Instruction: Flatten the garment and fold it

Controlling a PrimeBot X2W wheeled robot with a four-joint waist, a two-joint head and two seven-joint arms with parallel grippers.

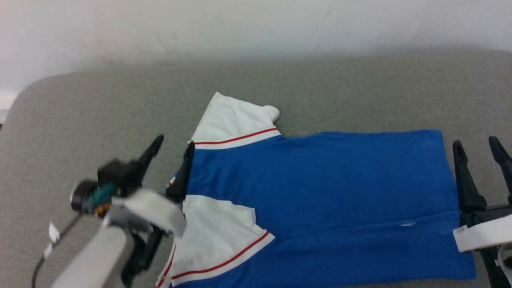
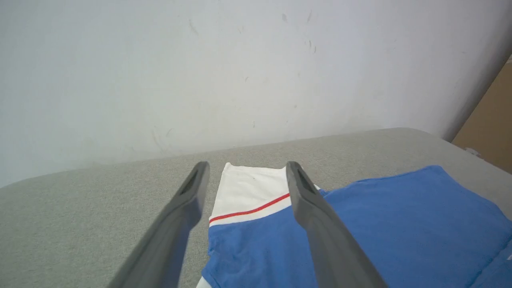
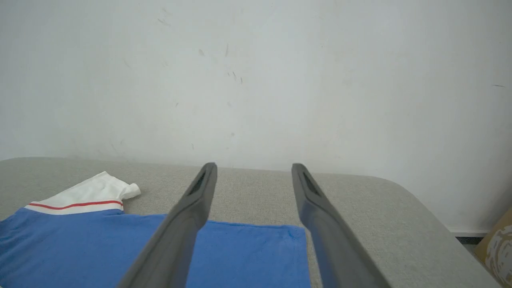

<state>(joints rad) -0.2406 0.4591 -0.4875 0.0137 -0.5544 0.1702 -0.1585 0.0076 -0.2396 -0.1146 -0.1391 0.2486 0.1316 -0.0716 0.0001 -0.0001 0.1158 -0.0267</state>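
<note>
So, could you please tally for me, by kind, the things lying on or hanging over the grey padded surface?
Garment: 1
Grippers: 2, the left gripper and the right gripper, both open
Total: 3

The scene is lit brightly and evenly. A soft shadow is cast along the foot of the wall (image 1: 256, 32) beyond the shirt (image 1: 320, 180). The left gripper (image 1: 175, 142) beside the shirt is smeared by motion, and the table (image 2: 80, 208) edge behind it is bowed in the wrist views
</note>
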